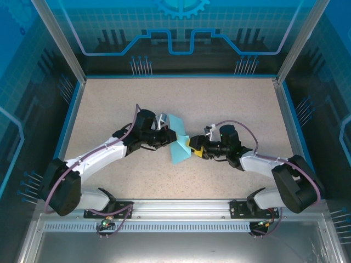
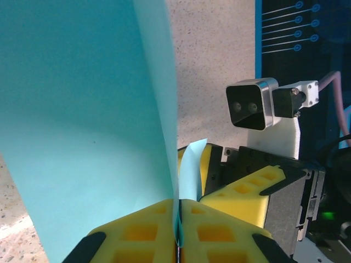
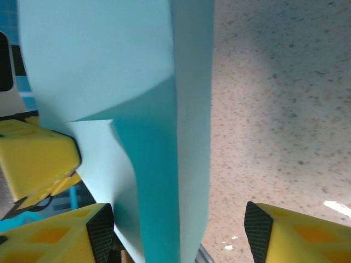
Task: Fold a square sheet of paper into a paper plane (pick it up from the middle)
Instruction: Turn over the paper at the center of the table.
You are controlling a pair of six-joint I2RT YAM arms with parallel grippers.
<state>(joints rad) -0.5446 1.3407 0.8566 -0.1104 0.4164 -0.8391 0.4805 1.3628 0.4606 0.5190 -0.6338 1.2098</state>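
The left arm (image 1: 104, 153) carries the work here. Its jaws are pressed flat together, yellow foam-like fingers (image 2: 142, 230) meeting on a lower edge of the thin light-blue paper sheet (image 2: 82, 109), which is already creased into overlapping layers. From that pinch the sheet rises straight up and away, so the grip looks meant to hold the layers together and keep the piece on edge while the other arm works on it.

The right arm (image 1: 263, 161) faces it from the opposite side. Its jaws stand wide apart, one yellow finger (image 3: 49, 235) just beside the paper and the other (image 3: 296, 230) well off to the side over the speckled beige desk (image 1: 230, 104). The sheet (image 3: 109, 66) sits between them, close to the first finger, and neither finger visibly presses it. I judge that they are placed either to let go or to take a fresh hold along a fold.

From above, the sheet (image 1: 178, 147) lies between the two sets of jaws. Its long axis runs roughly near-to-far, crosswise to the line joining them. Which end will be the nose I cannot tell, nor whether its lower edge touches the desk.
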